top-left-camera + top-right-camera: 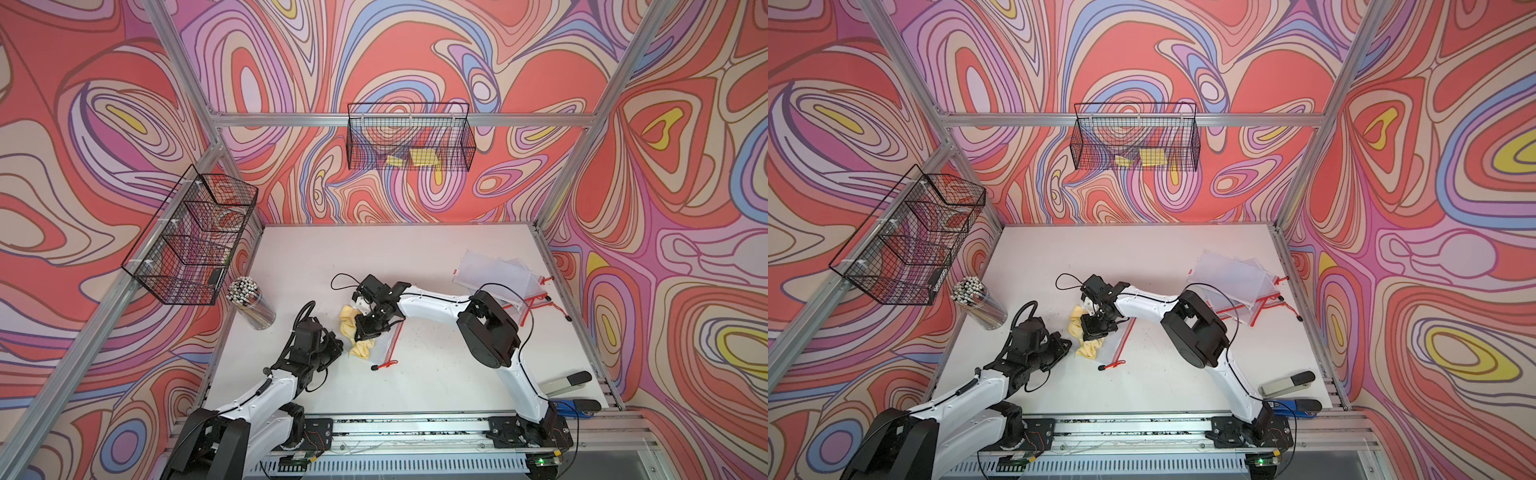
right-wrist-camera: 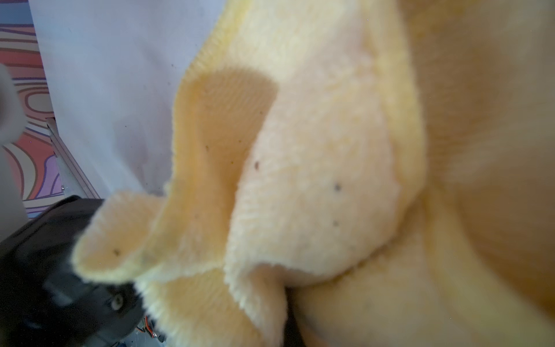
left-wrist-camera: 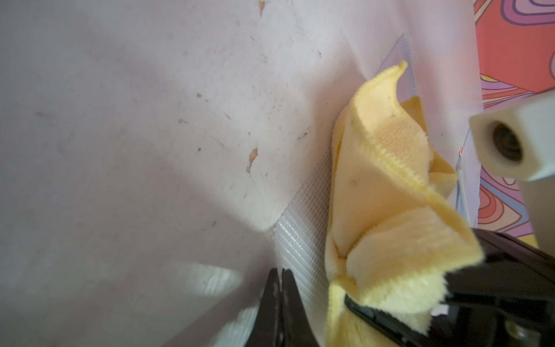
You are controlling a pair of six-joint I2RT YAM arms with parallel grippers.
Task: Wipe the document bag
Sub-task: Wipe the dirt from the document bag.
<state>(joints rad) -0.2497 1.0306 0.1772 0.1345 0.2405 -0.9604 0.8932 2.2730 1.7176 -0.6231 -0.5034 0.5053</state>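
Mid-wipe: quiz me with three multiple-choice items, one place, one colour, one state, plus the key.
1. Where does the clear plastic jar of white-tipped sticks stand? A table's left edge; B table's right edge; C table's near edge.
2. What colour is the zip on the clear mesh document bag? A blue; B red; C green.
3. How is the right gripper? A open; B shut on the yellow fleecy cloth; C shut, empty.
1A, by the side wire basket; 2B, red strip beside the cloth; 3B, cloth bunches around its jaws.

pale yellow cloth (image 1: 360, 350); translucent document bag (image 3: 300, 228) with white grid weave and red zip edge; white table (image 1: 415, 257); swirling red-pink-lilac walls (image 1: 415, 54).
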